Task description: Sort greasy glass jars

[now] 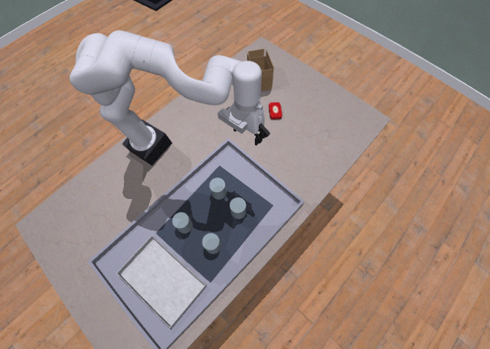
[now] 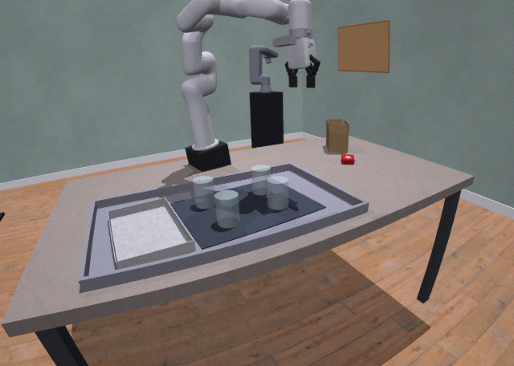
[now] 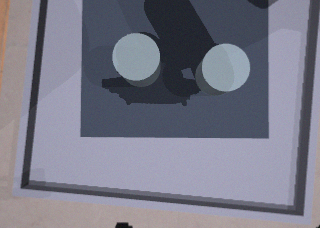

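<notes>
Spanning wood-plank floor [image 2: 290,312], grey table [image 2: 414,180] between green walls [image 2: 83,63].
</notes>
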You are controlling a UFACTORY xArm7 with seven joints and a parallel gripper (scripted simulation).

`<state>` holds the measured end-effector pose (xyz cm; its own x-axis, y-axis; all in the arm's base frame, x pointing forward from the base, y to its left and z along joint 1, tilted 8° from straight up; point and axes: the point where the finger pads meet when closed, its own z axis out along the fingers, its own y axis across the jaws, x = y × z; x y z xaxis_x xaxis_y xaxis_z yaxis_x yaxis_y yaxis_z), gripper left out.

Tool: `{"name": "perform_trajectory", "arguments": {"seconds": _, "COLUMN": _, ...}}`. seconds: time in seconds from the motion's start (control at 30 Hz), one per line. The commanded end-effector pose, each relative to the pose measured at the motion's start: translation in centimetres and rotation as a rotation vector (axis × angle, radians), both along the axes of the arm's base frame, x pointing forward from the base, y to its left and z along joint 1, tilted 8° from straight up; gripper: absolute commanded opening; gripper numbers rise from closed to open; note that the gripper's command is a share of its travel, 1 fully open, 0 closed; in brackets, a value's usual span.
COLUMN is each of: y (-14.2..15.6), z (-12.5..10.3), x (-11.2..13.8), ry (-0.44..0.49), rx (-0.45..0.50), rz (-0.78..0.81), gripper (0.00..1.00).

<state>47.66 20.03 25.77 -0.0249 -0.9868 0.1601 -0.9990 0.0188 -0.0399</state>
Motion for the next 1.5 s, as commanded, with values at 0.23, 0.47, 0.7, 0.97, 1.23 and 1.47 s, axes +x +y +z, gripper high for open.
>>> {"name": "perform_trajectory", "arguments": {"seconds": 0.23, "y": 0.1, "z": 0.2, "x": 0.1, "ry": -0.005, "rx": 0.003, "rz": 0.001, "gripper": 1.00}}
{"name": "perform_trajectory", "arguments": {"seconds": 0.47, "y": 0.1, "z": 0.2, "x": 0.1, "ry": -0.005, "rx": 0.003, "rz": 0.001, "gripper": 1.00}}
{"name": "perform_trajectory", "arguments": {"seconds": 0.7, "y": 0.1, "z": 0.2, "x": 0.1, "ry": -0.005, "rx": 0.003, "rz": 0.001, "gripper": 1.00}}
{"name": "perform_trajectory", "arguments": {"seconds": 0.97, "y": 0.1, "z": 0.2, "x": 0.1, "ry": -0.005, "rx": 0.003, "rz": 0.001, "gripper": 1.00}}
{"name": "perform_trajectory", "arguments": {"seconds": 1.23, "y": -0.7, "z": 0.3, "x": 0.0, "ry": 0.006, "rx": 0.005, "rz": 0.051, "gripper": 1.00}}
{"name": "perform_trajectory", "arguments": {"seconds": 1.47, "y": -2.0, "z": 0.3, "x": -0.2, "ry": 0.026, "rx": 0.010, "rz": 0.138, "gripper": 1.00}}
